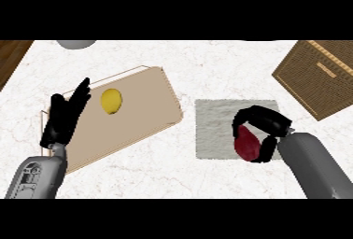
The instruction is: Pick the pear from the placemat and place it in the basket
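R hand (266, 122) curled rnd pear (245, 144)

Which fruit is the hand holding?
The dark red pear on the grey placemat: the right hand curls round it. The yellow fruit lies alone on the tan board.

One head view only, looking steeply down on white marbled counter top (207, 60) from robot's side. At lower edge enter grey left forearm (34, 179) and grey right forearm (314, 168). Fairly near: woven brown basket (321, 74) cut by right edge.
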